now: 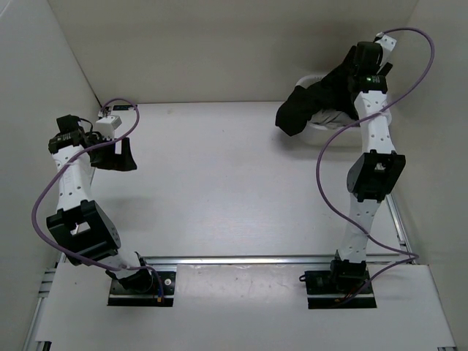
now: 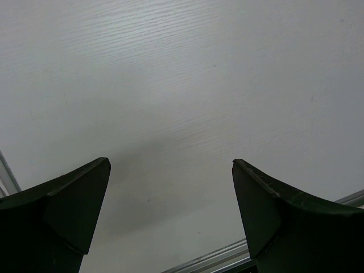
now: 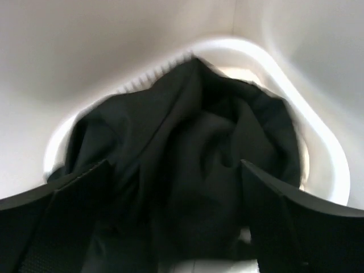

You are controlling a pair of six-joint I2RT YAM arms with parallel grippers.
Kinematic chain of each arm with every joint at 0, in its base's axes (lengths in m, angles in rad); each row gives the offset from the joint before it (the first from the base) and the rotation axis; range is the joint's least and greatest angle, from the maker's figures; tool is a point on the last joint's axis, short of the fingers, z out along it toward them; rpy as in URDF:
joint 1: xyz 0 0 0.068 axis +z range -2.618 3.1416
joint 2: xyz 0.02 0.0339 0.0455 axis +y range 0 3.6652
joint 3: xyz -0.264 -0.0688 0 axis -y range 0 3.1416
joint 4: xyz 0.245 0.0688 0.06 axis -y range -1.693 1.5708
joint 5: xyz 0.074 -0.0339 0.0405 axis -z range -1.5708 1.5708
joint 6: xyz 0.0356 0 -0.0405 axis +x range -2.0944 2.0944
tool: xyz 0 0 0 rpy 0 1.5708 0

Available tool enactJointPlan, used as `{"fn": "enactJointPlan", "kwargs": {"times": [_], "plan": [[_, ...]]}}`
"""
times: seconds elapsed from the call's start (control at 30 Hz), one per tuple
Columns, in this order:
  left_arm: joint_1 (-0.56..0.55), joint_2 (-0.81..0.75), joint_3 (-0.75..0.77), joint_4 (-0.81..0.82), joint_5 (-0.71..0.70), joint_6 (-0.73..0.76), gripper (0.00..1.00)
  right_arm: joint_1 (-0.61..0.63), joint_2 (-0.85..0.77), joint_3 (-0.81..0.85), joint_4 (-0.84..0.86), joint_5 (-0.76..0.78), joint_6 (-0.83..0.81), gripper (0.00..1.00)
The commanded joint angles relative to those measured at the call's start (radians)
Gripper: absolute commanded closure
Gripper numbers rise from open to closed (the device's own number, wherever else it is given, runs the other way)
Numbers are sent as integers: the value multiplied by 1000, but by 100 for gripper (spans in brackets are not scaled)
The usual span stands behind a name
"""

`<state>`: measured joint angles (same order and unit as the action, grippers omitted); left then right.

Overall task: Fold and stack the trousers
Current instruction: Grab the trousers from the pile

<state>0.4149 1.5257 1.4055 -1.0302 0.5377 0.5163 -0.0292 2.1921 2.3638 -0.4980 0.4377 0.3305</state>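
Right wrist view: right end effector (image 3: pixel 175 168), jaws apart, poised over the trousers (image 3: pixel 205 131) heaped in a white basket (image 3: pixel 318 148); left end effector (image 2: pixel 170 162) likewise spread above the desk (image 2: pixel 199 74). A shallow pinch could slip, or drag the basket.

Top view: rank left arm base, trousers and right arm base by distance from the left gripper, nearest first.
1. left arm base: near edge, just below the left gripper.
2. trousers: bunched at the far right, across the table.
3. right arm base: near edge, right side, diagonally opposite.
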Motion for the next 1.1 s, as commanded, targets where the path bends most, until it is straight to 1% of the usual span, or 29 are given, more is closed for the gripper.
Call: {"fn": "enactJointPlan", "kwargs": {"times": [0.0, 0.07, 0.1, 0.17, 0.23, 0.37, 0.4, 0.43, 0.47, 0.53, 0.7, 0.73, 0.77, 0.83, 0.87, 0.9, 0.97, 1.0, 1.07], "plan": [[-2, -29, -2, 13, 5, 16, 0, 8, 23, 34, -125, 17, 28, 1], [-2, -19, -11, 13, 5, 16, 0, 8, 6, 19, -139, 55, 28, 1], [-2, -6, -20, 13, 5, 16, 0, 8, -30, -36, -117, 55, 19, 1], [-2, 8, -20, 13, 5, 16, 0, 17, -69, -84, -91, 67, 19, 1], [-2, 31, -20, 13, 5, 16, 0, 51, -109, -116, -77, 128, -33, 1], [-2, 59, -20, 13, 5, 7, 0, 110, -106, -100, -56, 142, -131, 1], [-2, 73, -20, 13, 5, 7, 0, 120, -82, -88, -65, 118, -145, 1], [-2, 83, -29, 13, 5, 7, 0, 120, -66, -72, -80, 42, -145, 1], [-2, 83, -30, 13, 5, 7, 0, 120, -36, -37, -91, 26, -145, 1], [-2, 93, -30, 13, 5, -4, 0, 120, -9, -21, -114, 26, -108, 1], [-2, 102, -39, 13, -5, -4, 0, 111, 64, -20, -74, -117, -82, 1], [-2, 102, -39, 13, -15, -4, 0, 110, 78, -11, -74, -152, -82, 3], [-2, 102, -39, 13, -15, -4, 0, 110, 93, 21, -74, -174, -62, 21], [-2, 93, -39, 4, -15, -4, 0, 100, 115, 54, -85, -174, -21, 50], [-2, 93, -39, 4, -15, -4, 0, 86, 115, 45, -96, -174, 29, 62], [-2, 84, -48, 4, -15, -4, 0, 77, 97, 29, -79, -194, 50, 60], [-2, 83, -48, -5, -24, 7, 0, 60, 72, -7, -50, -232, 62, 46], [-2, 73, -48, -5, -24, 7, 0, 49, 61, -8, -41, -244, 73, 52], [-2, 73, -48, -5, -24, 17, 0, 49, 61, 17, -60, -255, 59, 74]]}}
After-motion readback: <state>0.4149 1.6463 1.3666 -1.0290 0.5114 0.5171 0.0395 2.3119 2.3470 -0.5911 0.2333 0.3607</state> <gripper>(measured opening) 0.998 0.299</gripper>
